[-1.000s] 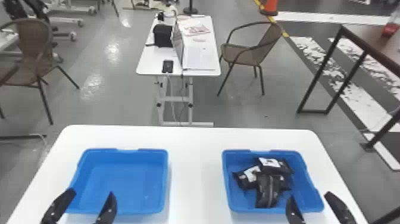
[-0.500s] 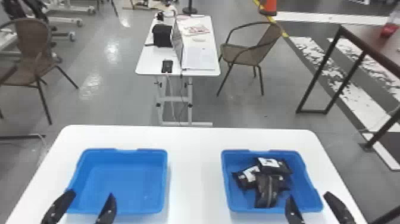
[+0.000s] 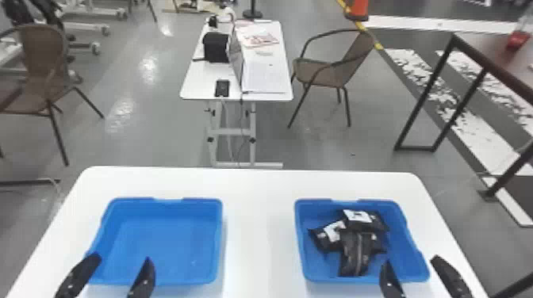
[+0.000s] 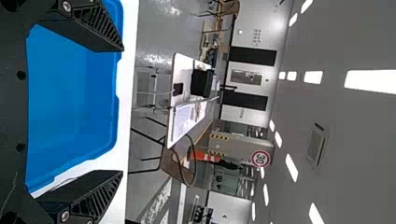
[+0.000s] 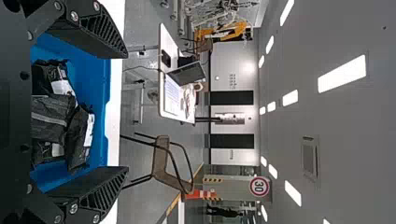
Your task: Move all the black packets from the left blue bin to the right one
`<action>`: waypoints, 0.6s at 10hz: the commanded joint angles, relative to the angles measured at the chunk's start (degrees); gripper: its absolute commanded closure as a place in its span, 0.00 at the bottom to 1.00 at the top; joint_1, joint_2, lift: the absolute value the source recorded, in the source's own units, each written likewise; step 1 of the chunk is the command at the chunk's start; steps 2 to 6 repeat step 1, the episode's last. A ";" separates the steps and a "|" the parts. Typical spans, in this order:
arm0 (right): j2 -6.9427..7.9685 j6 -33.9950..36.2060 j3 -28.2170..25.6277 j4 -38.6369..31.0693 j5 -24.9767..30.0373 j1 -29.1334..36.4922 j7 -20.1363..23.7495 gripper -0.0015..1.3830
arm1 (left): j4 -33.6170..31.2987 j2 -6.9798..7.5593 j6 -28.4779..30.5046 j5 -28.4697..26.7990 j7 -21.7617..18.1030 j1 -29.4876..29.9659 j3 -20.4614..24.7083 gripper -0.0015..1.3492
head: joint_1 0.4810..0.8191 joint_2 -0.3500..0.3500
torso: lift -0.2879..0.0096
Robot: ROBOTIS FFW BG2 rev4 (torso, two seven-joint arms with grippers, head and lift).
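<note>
The left blue bin (image 3: 158, 241) holds nothing. In the right blue bin (image 3: 396, 253) several black packets (image 3: 355, 251) lie piled on one another, some with white labels. My left gripper (image 3: 119, 267) is parked open at the left bin's near edge; in the left wrist view the gripper (image 4: 122, 111) has its fingers wide apart, bare bin between them. At the right bin's near right corner my right gripper (image 3: 410, 263) stands open and idle; in the right wrist view that gripper (image 5: 127, 112) shows spread fingers, with the packets (image 5: 53, 114) lying beyond them.
Both bins stand on a white table (image 3: 259, 222), with a strip of tabletop between them. Past its far edge are a second white table (image 3: 198, 85) with a laptop, a brown chair (image 3: 325, 73) and a dark-framed table (image 3: 468, 55) at right.
</note>
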 commanded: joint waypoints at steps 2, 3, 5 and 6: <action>0.05 0.00 0.00 0.01 -0.01 0.00 0.00 0.13 | 0.13 0.00 0.00 0.20 0.00 0.00 -0.04 0.07 | 0.63 0.38 | 0.97; 0.05 0.00 0.00 0.01 -0.01 0.00 0.00 0.13 | 0.13 0.00 0.00 0.20 0.00 0.00 -0.04 0.07 | 0.63 0.38 | 0.97; 0.05 0.00 0.00 0.01 -0.01 0.00 0.00 0.13 | 0.13 0.00 0.00 0.20 0.00 0.00 -0.04 0.07 | 0.63 0.38 | 0.97; 0.05 0.00 0.00 0.01 -0.01 0.00 0.00 0.13 | 0.13 0.00 0.00 0.20 0.00 0.00 -0.04 0.07 | 0.63 0.38 | 0.97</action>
